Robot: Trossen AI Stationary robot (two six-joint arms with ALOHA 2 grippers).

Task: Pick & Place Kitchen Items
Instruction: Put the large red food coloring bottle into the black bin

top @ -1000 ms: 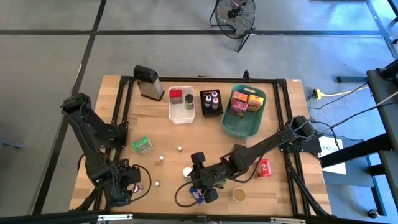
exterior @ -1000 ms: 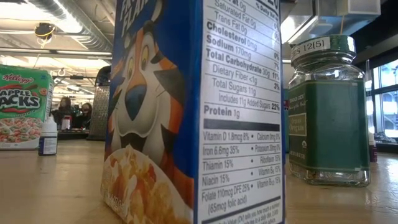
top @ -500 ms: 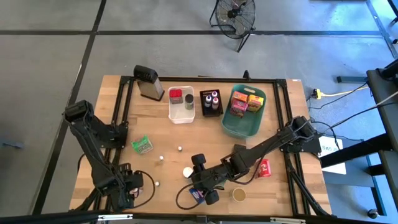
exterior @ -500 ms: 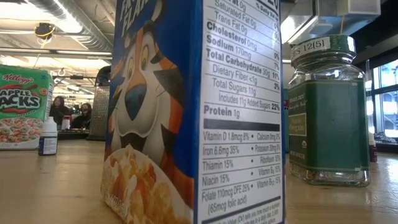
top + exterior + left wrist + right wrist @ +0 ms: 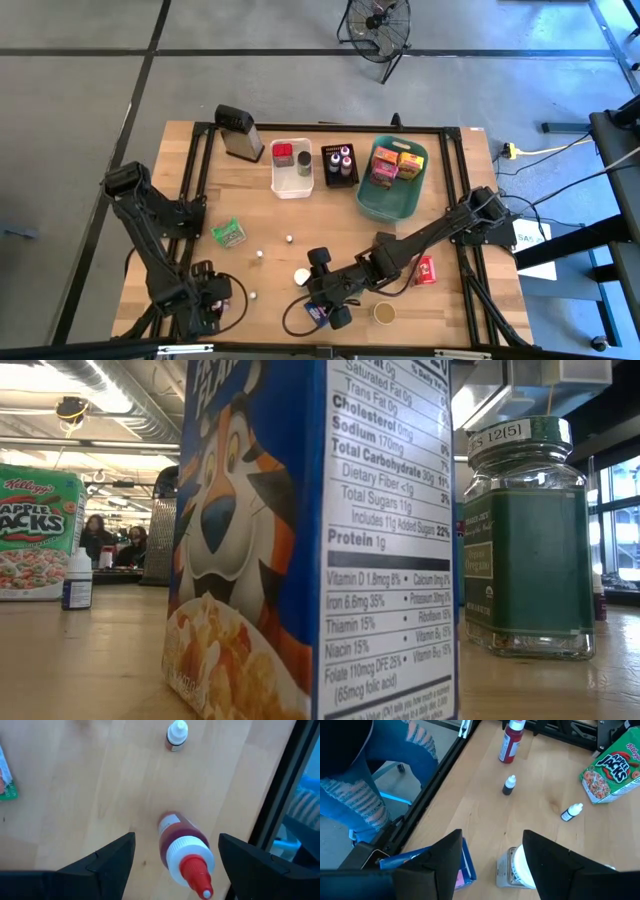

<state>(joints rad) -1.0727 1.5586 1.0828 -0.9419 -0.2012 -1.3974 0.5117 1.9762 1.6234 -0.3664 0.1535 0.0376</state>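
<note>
left gripper (image 5: 172, 851), jaws apart, hangs directly over the upright red bottle (image 5: 184, 851), which stands between them; right gripper (image 5: 492, 851), jaws apart, near the blue box (image 5: 442, 865).

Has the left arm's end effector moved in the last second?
Yes. The left end effector has lowered slightly toward the table top.
</note>
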